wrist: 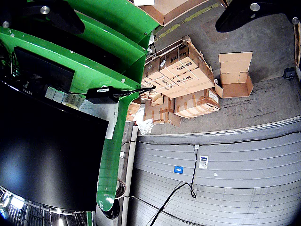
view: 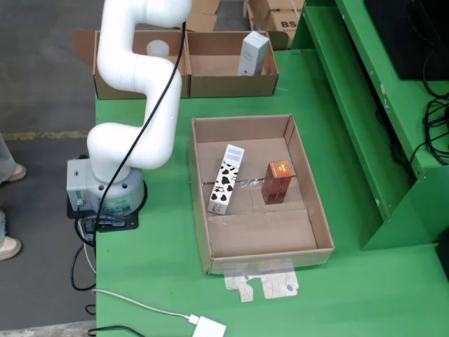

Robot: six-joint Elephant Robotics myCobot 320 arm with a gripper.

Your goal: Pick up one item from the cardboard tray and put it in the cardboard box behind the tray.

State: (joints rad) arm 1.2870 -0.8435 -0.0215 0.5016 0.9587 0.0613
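Observation:
The fixed view shows a shallow cardboard tray (view: pixel 270 261) on the green table. Inside it lie a white carton with black cow spots (view: pixel 226 180) and, to its right, a red-orange box (view: pixel 277 182). Behind the tray stands an open cardboard box (view: pixel 231 86) with a pale grey carton (view: pixel 252 53) upright in it. The white arm (view: pixel 137 70) rises out of the top of this view, so the gripper is hidden there. In the wrist view my gripper (wrist: pixel 149 29) is open: two dark fingers (wrist: pixel 56 16) sit far apart with nothing between them, facing away from the table.
A second cardboard box (view: pixel 112 88) holding a white cup-like thing (view: pixel 157 49) stands left of the first. The arm's base (view: pixel 105 189) is at the table's left edge. A green shelf frame (view: pixel 365 105) borders the right. A white adapter (view: pixel 209 328) lies in front.

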